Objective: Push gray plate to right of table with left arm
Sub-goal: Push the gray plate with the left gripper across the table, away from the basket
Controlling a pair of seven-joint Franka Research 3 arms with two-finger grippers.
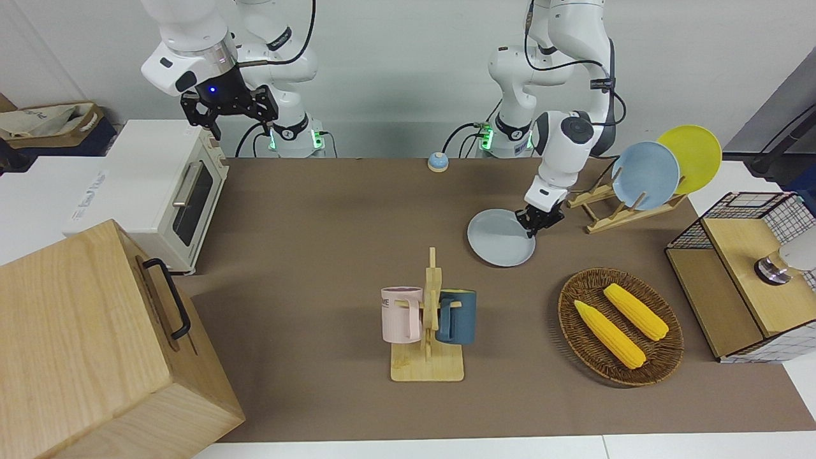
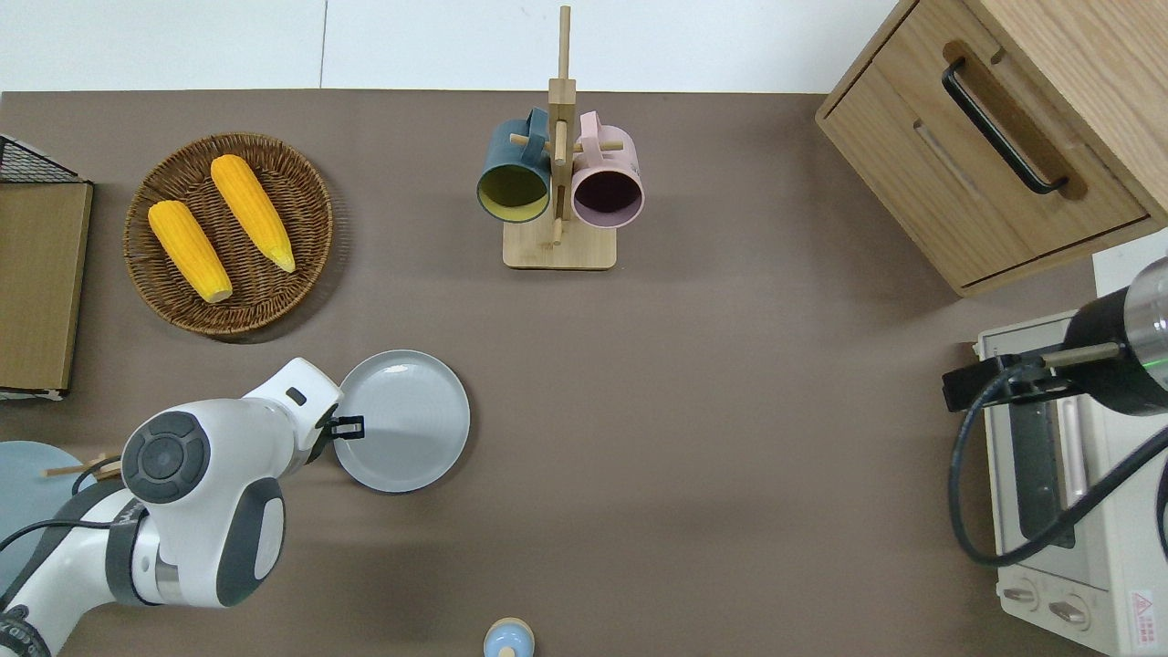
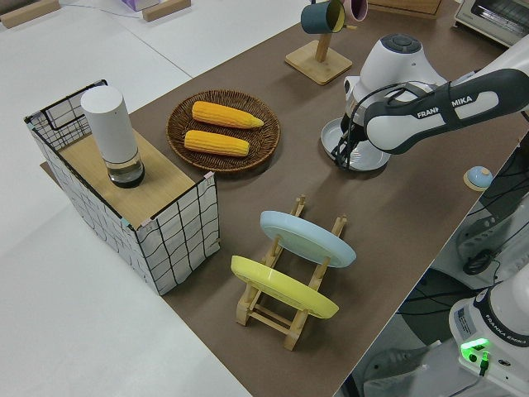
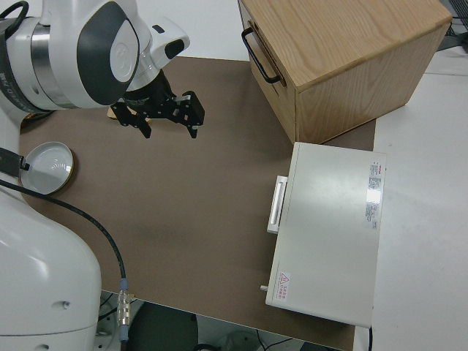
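At the left arm's end of the table (image 2: 730,411) stands a wire-sided shelf (image 2: 36,283). Near it, a wooden rack (image 1: 612,217) holds a blue plate (image 1: 645,174) and a yellow plate (image 1: 695,153) on edge. Farther from the robots, a wicker basket (image 2: 228,321) carries two corn cobs (image 2: 189,250) lying side by side.

Next comes the left gripper (image 2: 347,425), lowered to table height and set against the rim of the gray plate (image 2: 411,433) on the side that faces the left arm's end. This tool is clenched. The gray plate lies flat on the brown cover, nearer to the robots than the basket and between the rack and the middle of the table.

Around the middle, far from the robots, a wooden mug tree (image 2: 558,246) holds a teal mug (image 2: 513,178) and a pink mug (image 2: 607,182), one on each side of its post. A small blue knob-like thing (image 2: 508,639) sits at the near edge.

At the right arm's end, a wooden cabinet (image 2: 985,155) with a black handle stands far from the robots, and a white toaster oven (image 2: 1058,511) stands nearer. The right gripper (image 4: 170,126) is parked, its jaws spread wide and holding nothing
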